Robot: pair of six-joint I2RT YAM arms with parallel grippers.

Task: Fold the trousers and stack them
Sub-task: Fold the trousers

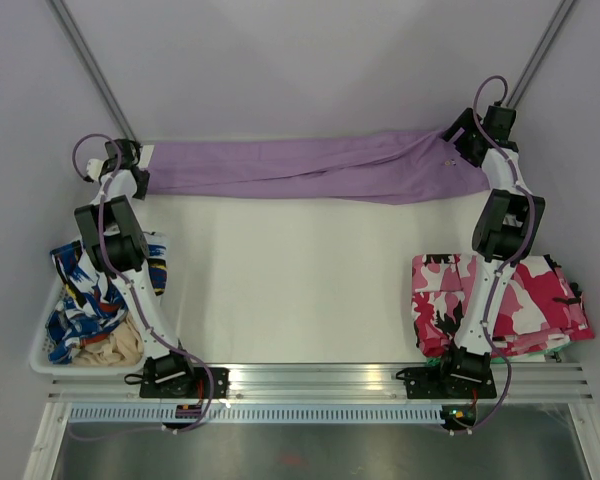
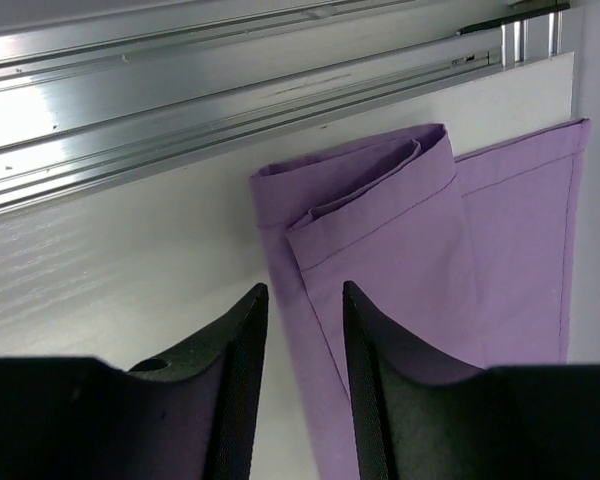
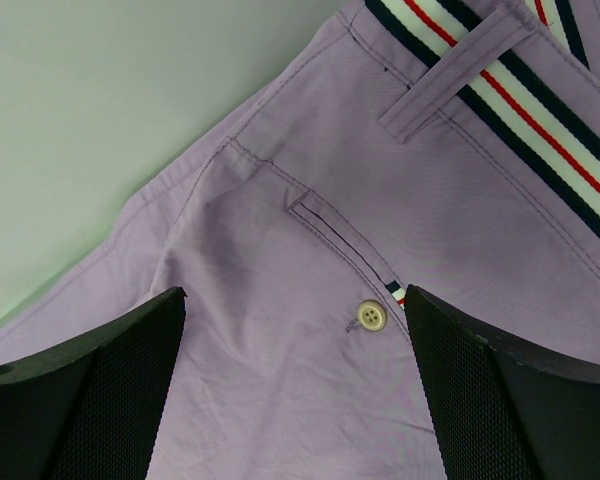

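The lilac-purple trousers (image 1: 310, 168) lie stretched along the far edge of the table, cuffs at the left and waist at the right. My left gripper (image 1: 146, 163) is low at the cuff end. In the left wrist view its jaws (image 2: 303, 290) stand narrowly apart, with the side edge of one trouser leg (image 2: 400, 230) and bare table between them, and nothing is pinched. My right gripper (image 1: 458, 148) hovers open over the waist. In the right wrist view its wide-apart fingers (image 3: 294, 300) straddle the back pocket's button (image 3: 371, 315), below the striped waistband (image 3: 500, 90) of the trousers (image 3: 280, 230).
A white basket (image 1: 42, 355) at the near left holds blue-and-white patterned clothing (image 1: 85, 300) and a beige item (image 1: 110, 347). A folded pink camouflage garment (image 1: 535, 300) lies at the near right. An aluminium rail (image 1: 380, 378) runs along the front edge.
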